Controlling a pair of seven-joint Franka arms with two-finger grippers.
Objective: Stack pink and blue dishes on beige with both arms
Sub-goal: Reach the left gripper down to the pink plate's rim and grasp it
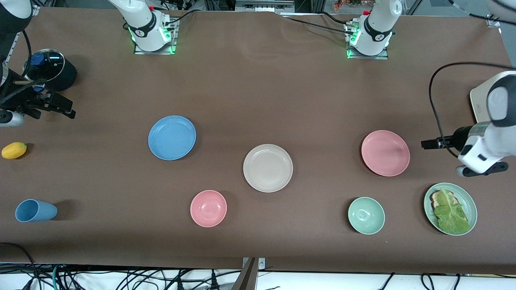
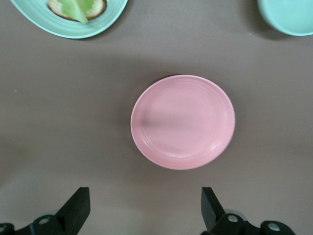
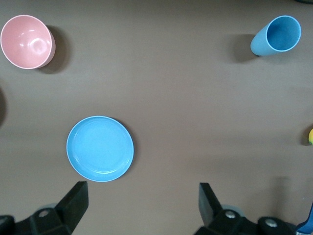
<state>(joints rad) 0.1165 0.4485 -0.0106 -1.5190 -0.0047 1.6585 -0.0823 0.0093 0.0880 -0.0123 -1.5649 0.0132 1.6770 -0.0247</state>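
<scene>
while unheld, pink plate (image 2: 183, 121) below left pincer (image 2: 145, 211)

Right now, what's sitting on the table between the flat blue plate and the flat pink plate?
In the front view, only the round matte cream-beige plate lies between the sky-blue plate and the salmon-pink plate, slightly nearer the camera; otherwise bare brown tabletop.

On the brown desk (image 1: 258, 88) you had a pink bowl (image 1: 208, 208) and a mint-green bowl (image 1: 366, 215) along the edge nearest the front camera. A mint-green plate (image 1: 467, 201) carrying toast (image 1: 437, 197) under a lettuce leaf (image 1: 450, 212) sat toward the left arm's end. Toward the right arm's end you saw a sky-blue cup (image 1: 35, 210) lying on its side, a yellow lemon (image 1: 14, 150), and a black pot (image 1: 52, 74) with a glass lid. A cream toaster (image 1: 479, 105) stood at the left arm's end.
</scene>
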